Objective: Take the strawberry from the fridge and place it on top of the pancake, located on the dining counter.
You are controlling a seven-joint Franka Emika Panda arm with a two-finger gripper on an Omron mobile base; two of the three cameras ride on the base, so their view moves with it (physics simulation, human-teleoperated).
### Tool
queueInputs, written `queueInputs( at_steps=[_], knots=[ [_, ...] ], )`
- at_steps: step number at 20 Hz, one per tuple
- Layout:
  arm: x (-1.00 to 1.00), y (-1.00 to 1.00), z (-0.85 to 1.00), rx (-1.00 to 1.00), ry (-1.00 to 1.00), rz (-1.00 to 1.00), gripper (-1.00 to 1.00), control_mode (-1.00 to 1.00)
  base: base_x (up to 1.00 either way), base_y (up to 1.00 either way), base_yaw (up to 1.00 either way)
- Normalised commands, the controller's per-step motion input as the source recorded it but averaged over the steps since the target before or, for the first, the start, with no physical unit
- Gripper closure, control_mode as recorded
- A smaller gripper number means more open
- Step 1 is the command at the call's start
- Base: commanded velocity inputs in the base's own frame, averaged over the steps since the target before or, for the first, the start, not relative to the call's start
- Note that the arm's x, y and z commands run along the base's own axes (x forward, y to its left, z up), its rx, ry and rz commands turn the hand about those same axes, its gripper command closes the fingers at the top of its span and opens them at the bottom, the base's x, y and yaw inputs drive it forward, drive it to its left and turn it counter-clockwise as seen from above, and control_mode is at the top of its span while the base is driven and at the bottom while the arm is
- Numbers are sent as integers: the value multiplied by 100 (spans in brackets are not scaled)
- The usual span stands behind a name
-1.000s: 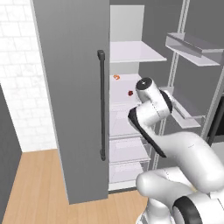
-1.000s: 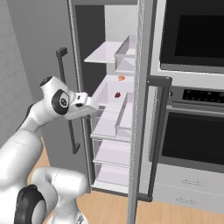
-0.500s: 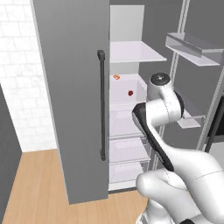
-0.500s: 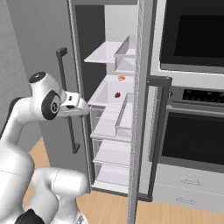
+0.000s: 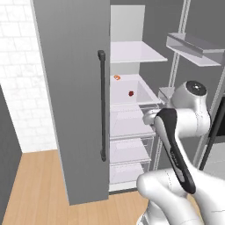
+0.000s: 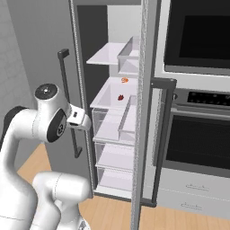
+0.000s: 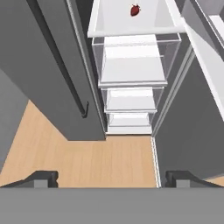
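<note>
The strawberry (image 7: 135,10) lies on a white shelf (image 5: 140,97) inside the open fridge (image 5: 74,88), near a small orange food piece (image 5: 117,78). The gripper (image 7: 109,177) hangs in front, jaws released and empty.

My arm (image 5: 176,132) is glossy white, built of rounded, bulbous links. A dark grey band runs along one link, and round grey caps cover my joints. My finger tips (image 7: 43,178) are small, dark and blocky.
</note>
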Motion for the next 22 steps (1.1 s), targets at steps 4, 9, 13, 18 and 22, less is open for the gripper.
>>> queueInputs(
  at_steps=[4, 9, 13, 18, 22],
  knots=[
    [-45, 0, 25, 1, -6, 0, -100, -100, 0, 0, 0],
    [-62, 0, 23, 0, -13, 0, -100, -100, 0, 0, 0],
    [-75, 0, 27, -2, -12, 0, -100, -100, 0, 0, 0],
    [-66, 1, 24, -7, -10, 0, -100, -100, 0, 0, 0],
    [-10, 0, 1, -2, -3, 0, -100, 100, -1, 0, 0]
  ],
)
